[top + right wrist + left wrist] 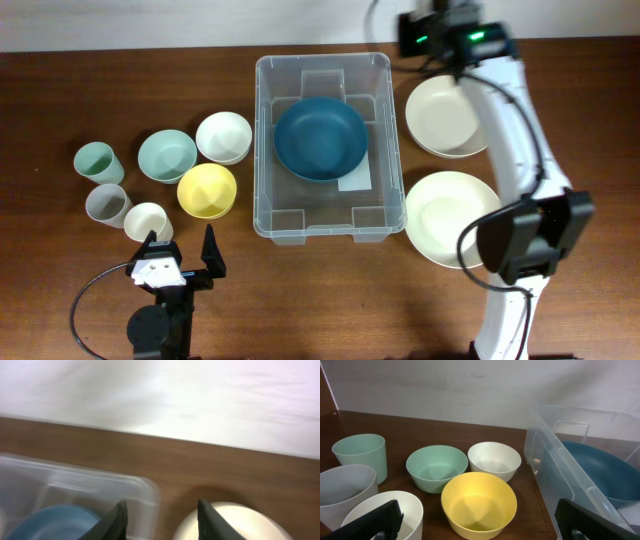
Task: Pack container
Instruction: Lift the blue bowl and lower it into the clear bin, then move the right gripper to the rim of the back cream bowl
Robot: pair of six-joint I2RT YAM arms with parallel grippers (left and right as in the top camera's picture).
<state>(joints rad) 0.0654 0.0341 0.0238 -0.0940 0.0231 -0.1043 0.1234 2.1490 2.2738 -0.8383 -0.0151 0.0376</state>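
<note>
The container (263, 150), a large clear tub, stands mid-table with a dark blue bowl (320, 138) inside and a white label (353, 181) on its base. My left gripper (180, 252) is open and empty, low near the front edge, facing the yellow bowl (479, 502). The container's left wall (555, 467) shows at the right of the left wrist view. My right gripper (161, 510) is open and empty. It hangs over the gap between the container's far right corner (100, 485) and a cream bowl (235, 520). In the overhead view it shows at the top, right of centre.
Left of the container are a white bowl (223, 137), a teal bowl (167, 155), a yellow bowl (207, 190), a mint cup (97, 162), a grey cup (107, 204) and a white cup (147, 222). To the right are two cream bowls (447, 115) (450, 218).
</note>
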